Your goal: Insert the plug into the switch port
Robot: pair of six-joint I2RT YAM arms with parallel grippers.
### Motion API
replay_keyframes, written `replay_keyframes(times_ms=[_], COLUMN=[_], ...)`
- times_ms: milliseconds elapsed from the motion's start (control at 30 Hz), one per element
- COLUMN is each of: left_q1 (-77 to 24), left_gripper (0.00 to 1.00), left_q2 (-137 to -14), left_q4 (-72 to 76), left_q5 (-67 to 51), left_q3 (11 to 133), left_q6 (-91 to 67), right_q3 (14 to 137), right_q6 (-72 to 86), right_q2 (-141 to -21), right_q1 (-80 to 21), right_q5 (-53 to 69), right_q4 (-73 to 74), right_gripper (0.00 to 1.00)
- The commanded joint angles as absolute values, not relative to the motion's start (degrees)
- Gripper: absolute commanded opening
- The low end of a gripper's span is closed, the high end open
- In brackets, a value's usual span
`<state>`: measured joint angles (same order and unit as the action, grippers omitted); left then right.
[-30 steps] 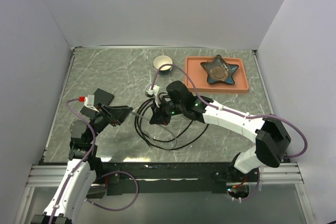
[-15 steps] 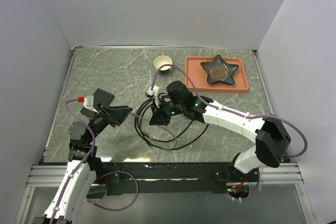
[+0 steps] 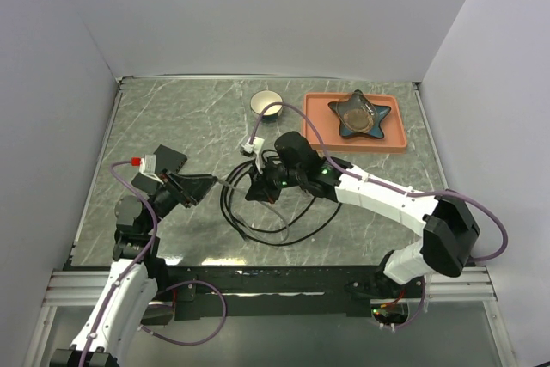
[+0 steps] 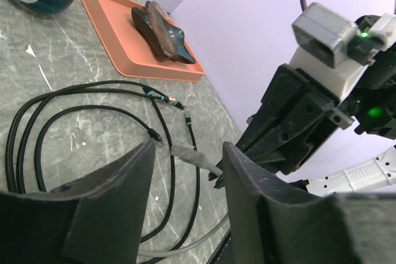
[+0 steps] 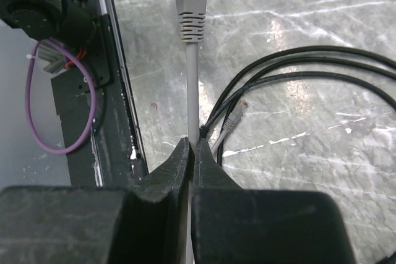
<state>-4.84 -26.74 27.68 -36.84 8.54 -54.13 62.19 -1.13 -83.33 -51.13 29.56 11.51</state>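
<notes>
Two arms here, one on each side. The right end effector (image 5: 190, 146) is clenched on a thin grey cable (image 5: 192, 91), its dark wedge-shaped fingers pinching it with no gap showing. Out past that grip, toward 9 o'clock in the top view, sits the plug (image 5: 189, 4): a clear squarish connector tip on a ribbed grey rubber boot, held up off the worktop (image 3: 172, 118), which is glossy grey-green stone-look with pale veins. The left end effector (image 4: 189, 148) is released, its two matte black fingers (image 4: 117, 183) standing apart, and the plug hangs in line with the gap, touching neither one as far as I can see. At 4 o'clock from the plug there's one loose coil of thin black cords (image 3: 258, 221), round loops overlapping; I can't count the separate cords. One salmon rectangular tray (image 3: 318, 126) sits at 1 o'clock, carrying one dark glassy star-shaped dish (image 3: 359, 115). One small round bowl (image 3: 266, 102), cream inside, sits at 12 o'clock.
</notes>
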Motion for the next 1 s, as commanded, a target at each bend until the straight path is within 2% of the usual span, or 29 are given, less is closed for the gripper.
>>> replay_keyframes(times_ms=[0,200,400,533,767,867,900,967], left_q1=[-4.92,-4.92,-4.92,-5.01,-5.10,-5.27,-5.36,-5.45], left_gripper=[0.49,0.48,0.52,0.49,0.35,0.26,0.19,0.13], left_q2=[-27.25,-28.12,-27.77,-27.86,-27.86,-27.42,-27.33,-27.07], left_q4=[32.43,35.15,39.37,40.77,41.84,41.14,41.05,40.61], left_q5=[-38.41,-39.02,-39.55,-39.73,-39.73,-39.29,-39.03,-38.94], left_q3=[7.65,7.03,5.89,5.63,5.45,5.71,5.71,5.80], left_q6=[-54.31,-55.72,-57.92,-58.71,-59.68,-59.59,-59.50,-59.15], right_q3=[62.14,62.05,62.23,62.31,62.84,62.75,62.67,62.75], right_q6=[-0.44,-0.26,-0.09,-0.18,-0.09,-0.09,-0.09,-0.09], right_q2=[-79.89,-79.72,-80.59,-81.03,-82.00,-82.09,-82.18,-82.18], right_q1=[-51.59,-51.59,-51.42,-51.59,-51.77,-52.03,-52.12,-52.29], right_q5=[29.44,30.58,31.29,32.17,33.84,33.66,33.49,33.22], right_q4=[8.70,8.52,8.97,8.61,8.70,8.70,8.61,8.70], right_gripper=[0.00,0.00,0.00,0.00,0.00,0.00,0.00,0.00])
